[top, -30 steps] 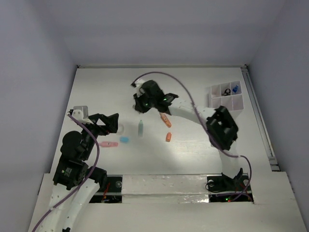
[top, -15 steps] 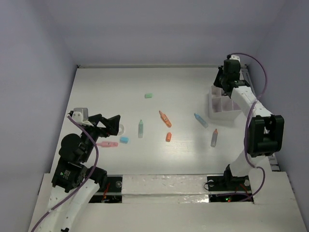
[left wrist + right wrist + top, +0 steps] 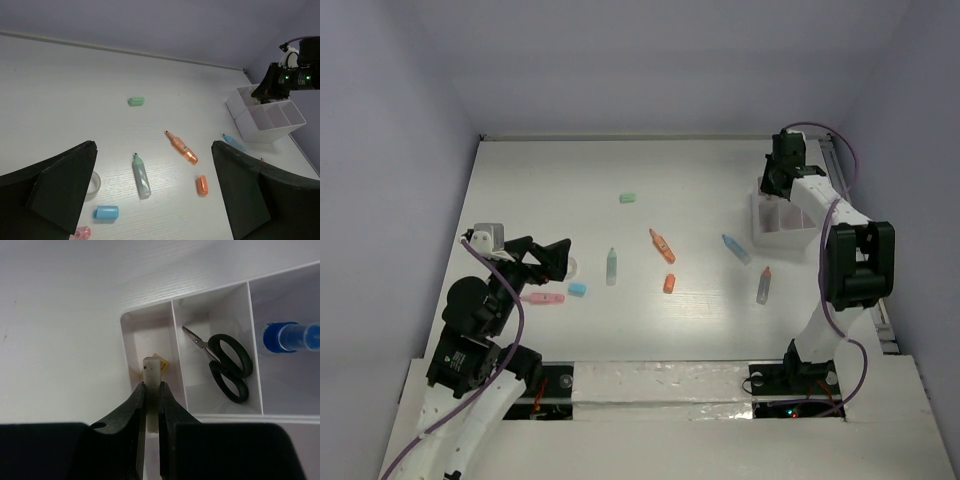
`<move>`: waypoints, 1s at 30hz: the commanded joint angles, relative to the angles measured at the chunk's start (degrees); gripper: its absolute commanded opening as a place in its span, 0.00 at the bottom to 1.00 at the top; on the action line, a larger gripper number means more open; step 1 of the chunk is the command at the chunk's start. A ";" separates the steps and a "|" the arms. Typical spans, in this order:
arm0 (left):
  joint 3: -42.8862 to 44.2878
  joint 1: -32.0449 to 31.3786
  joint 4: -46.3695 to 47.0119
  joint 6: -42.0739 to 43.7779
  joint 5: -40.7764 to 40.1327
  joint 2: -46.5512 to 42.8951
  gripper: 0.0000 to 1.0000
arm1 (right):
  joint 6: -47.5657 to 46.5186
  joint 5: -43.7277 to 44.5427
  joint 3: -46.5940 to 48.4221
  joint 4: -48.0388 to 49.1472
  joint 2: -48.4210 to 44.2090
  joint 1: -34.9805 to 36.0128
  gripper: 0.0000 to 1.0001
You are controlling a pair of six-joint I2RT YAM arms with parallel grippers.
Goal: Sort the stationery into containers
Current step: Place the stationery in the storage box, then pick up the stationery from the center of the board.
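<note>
From the overhead view, with twelve o'clock away from the arm bases, my left gripper (image 3: 552, 256) hung over the table (image 3: 540, 180) at about eight o'clock. Its jaws were spread as wide as they go, with nothing between them. The tape ring (image 3: 570, 266) lay just beside its fingertips, at their three o'clock. The pink pen (image 3: 542, 298) and the blue eraser (image 3: 577, 289) lay near it at six and five o'clock.

Toward the centre lay the mint pen (image 3: 611, 266), pointing to twelve. The green eraser (image 3: 628, 198) was well apart from it at twelve. The orange pen (image 3: 662, 245) lay slantwise, with the orange cap (image 3: 668, 283) near its six o'clock. Further along, the blue pen (image 3: 736, 249) and the grey pen (image 3: 763, 285) lay at the tray's (image 3: 782, 238) seven o'clock.

My right gripper (image 3: 151, 390) was over the tray's eleven o'clock corner. Its jaws were nearly closed and pinched a white block (image 3: 151, 367) upright over the corner compartment, where a tan scrap showed beneath it. I could not tell how high the block was held. The scissors (image 3: 227, 365) lay in the next compartment, and a blue item (image 3: 290, 337) in the one after that.
</note>
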 commanded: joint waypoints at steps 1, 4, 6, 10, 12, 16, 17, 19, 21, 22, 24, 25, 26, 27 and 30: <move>0.94 -0.80 2.44 -0.28 -0.26 0.08 0.99 | -1.29 1.76 4.10 0.18 1.47 0.05 0.05; 0.94 -0.81 2.35 -0.37 -0.17 0.17 0.99 | -1.55 2.02 4.88 1.24 2.61 0.05 0.05; 0.94 -0.81 2.35 -0.37 -0.17 0.17 0.99 | -1.55 2.02 5.76 1.50 3.40 0.05 0.05; 0.86 -0.81 2.44 -0.37 -0.26 0.26 0.99 | -1.73 3.78 6.82 1.06 4.46 0.05 0.15; 0.94 -0.81 2.44 -0.28 -0.17 0.26 0.99 | -1.73 4.04 7.26 0.10 4.63 0.05 0.33; 0.94 -0.81 2.44 -0.28 -0.17 0.52 0.99 | -1.73 2.12 6.65 0.53 3.32 0.05 0.49; 0.94 -0.81 2.35 -0.28 -0.17 0.52 0.99 | -1.81 1.15 6.39 0.71 2.27 0.05 0.49; 0.94 -0.81 2.35 -0.28 -0.26 0.78 0.99 | -1.47 -1.48 6.21 0.62 1.21 1.28 0.49; 1.03 -0.81 2.44 -0.19 -0.35 1.05 0.99 | -2.25 -4.37 4.55 2.98 -1.32 5.65 0.49; 1.03 -0.81 2.27 -0.19 -0.52 1.31 0.99 | -1.82 -5.78 4.10 3.52 -2.30 7.51 0.49; 1.12 -0.28 2.18 -0.19 -0.78 1.49 0.99 | -1.55 -10.95 3.57 5.36 -2.22 12.07 0.50; 1.29 -0.28 1.91 -0.02 -1.13 1.57 0.99 | -1.12 -10.81 3.31 5.98 -1.87 17.66 0.51; 1.82 0.50 1.39 -0.11 -2.97 1.58 0.99 | -0.85 -11.24 3.39 6.77 -1.35 20.42 0.51; 2.08 1.12 1.12 -0.02 -4.46 1.40 0.99 | -0.07 -13.94 3.66 7.65 0.66 22.88 0.52; 2.52 1.74 0.16 -0.63 -9.13 0.00 0.99 | 1.96 -18.88 6.02 9.85 4.27 32.02 0.53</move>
